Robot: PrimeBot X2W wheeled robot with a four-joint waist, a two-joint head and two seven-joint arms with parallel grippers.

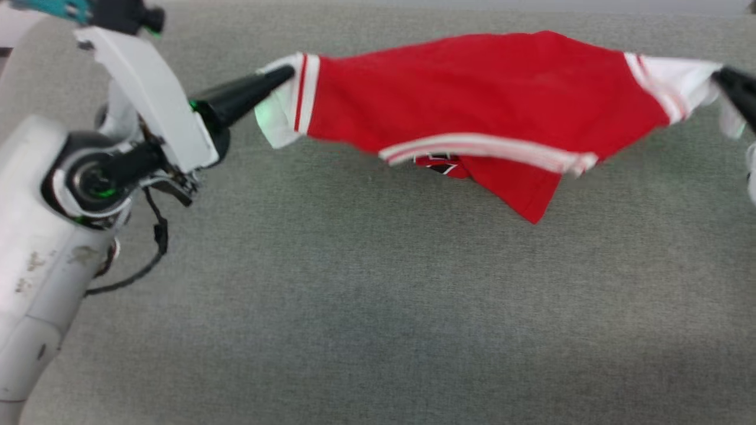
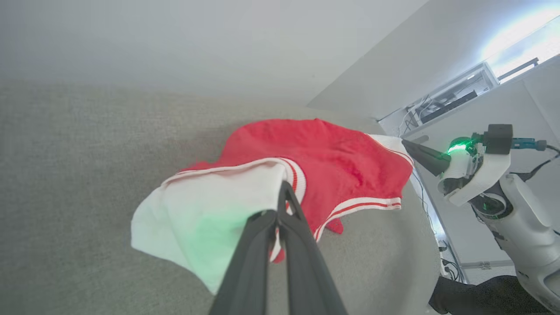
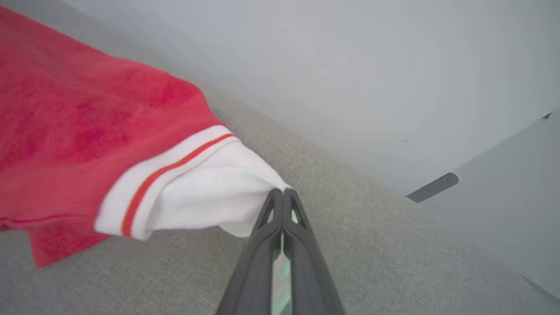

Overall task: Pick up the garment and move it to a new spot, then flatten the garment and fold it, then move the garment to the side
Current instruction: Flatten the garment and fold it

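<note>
The garment (image 1: pixel 472 88) — a red soft-fabric T-shirt with white short sleeves and red-and-white striped trim — hangs stretched sideways between the 2 grippers, across the far part of a flat grey woven-fabric surface (image 1: pixel 378 307). In the head view its red body sags in the middle, a striped band runs along the lower fold, and a red corner droops below it toward the surface; whether that corner touches the fabric below cannot be told.

The left gripper (image 1: pixel 286 74), with its 2 long dark tapered fingers, reaches in from the left, its jaws pressed together on the edge of the white left-hand sleeve. The left wrist view shows the same pinch (image 2: pixel 284 188): the fingertips meet with white cloth caught between them, and a green glow falls on the sleeve. That view also shows the right gripper (image 2: pixel 407 143) at the far sleeve.

In the head view the right gripper (image 1: pixel 723 79) sits at the right edge, its tips at the other white sleeve. Its own wrist view shows the jaws fully closed (image 3: pixel 283 194), the bunched white sleeve clamped at the tips — the red body trails away to the left over the grey surface.

A pale grey wall (image 3: pixel 350 65) stands behind the surface. The white left forearm (image 1: pixel 35 265) fills the lower left of the head view, a thin black cable (image 1: pixel 156 248) dangling beside it.
</note>
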